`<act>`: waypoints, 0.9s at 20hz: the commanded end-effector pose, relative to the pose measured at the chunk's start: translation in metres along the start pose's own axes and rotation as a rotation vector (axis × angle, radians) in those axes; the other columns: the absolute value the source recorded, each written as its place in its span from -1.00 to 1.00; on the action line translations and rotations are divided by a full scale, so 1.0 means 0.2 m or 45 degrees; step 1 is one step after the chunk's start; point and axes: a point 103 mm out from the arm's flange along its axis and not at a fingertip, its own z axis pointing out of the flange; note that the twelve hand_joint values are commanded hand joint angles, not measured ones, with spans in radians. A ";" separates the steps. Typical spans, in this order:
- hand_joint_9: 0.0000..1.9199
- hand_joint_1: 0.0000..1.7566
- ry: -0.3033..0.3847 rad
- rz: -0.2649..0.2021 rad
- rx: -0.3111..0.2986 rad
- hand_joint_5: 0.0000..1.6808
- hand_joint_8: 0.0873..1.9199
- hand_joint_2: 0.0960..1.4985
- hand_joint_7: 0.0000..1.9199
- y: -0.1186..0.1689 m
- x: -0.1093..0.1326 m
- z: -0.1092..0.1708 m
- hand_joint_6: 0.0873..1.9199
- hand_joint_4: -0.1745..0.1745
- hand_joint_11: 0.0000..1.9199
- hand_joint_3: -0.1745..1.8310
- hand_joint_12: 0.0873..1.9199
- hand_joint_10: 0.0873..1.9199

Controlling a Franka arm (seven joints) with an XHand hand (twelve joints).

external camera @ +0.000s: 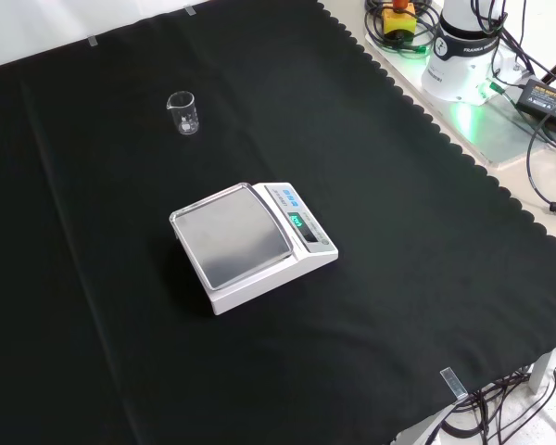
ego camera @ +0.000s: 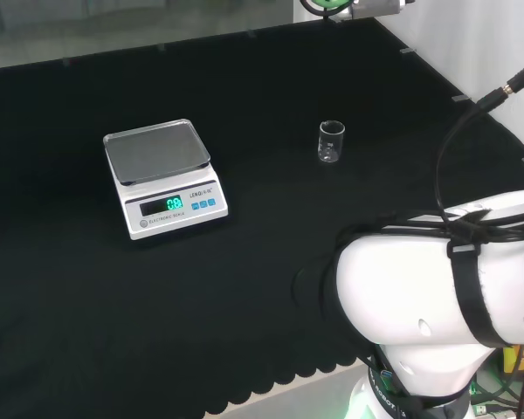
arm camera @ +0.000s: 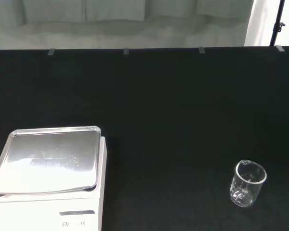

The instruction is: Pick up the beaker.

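Observation:
A small clear glass beaker (ego camera: 331, 142) stands upright on the black cloth, right of the scale in the head view. In the front view the beaker (external camera: 183, 112) stands near the far left, beyond the scale. The wrist view has the beaker (arm camera: 248, 183) alone on the cloth with nothing touching it; it looks empty.
A white electronic scale (ego camera: 163, 178) with a bare steel pan and a lit green display sits left of the beaker in the head view; scale (external camera: 252, 243), scale (arm camera: 48, 168). The arm's white links (ego camera: 437, 305) stand at the head view's lower right. Cables lie past the cloth's edge (external camera: 537, 83).

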 end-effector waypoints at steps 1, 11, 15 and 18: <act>-0.94 -0.60 -0.009 0.005 -0.008 -0.94 -0.50 -0.01 -0.94 0.00 0.00 0.00 -0.98 -0.08 -0.89 -0.59 0.51 -0.50; -1.00 -0.65 -0.009 0.008 0.043 -1.00 -0.58 0.01 -1.00 0.05 -0.07 0.10 -1.00 -0.03 -1.00 -0.60 0.58 -0.57; -1.00 -0.65 0.027 -0.008 0.069 -1.00 -0.58 0.01 -1.00 0.12 -0.15 0.21 -1.00 -0.03 -1.00 -0.61 0.58 -0.57; -1.00 -0.66 0.050 -0.009 0.065 -1.00 -0.58 0.01 -1.00 0.18 -0.23 0.29 -1.00 -0.04 -1.00 -0.61 0.58 -0.57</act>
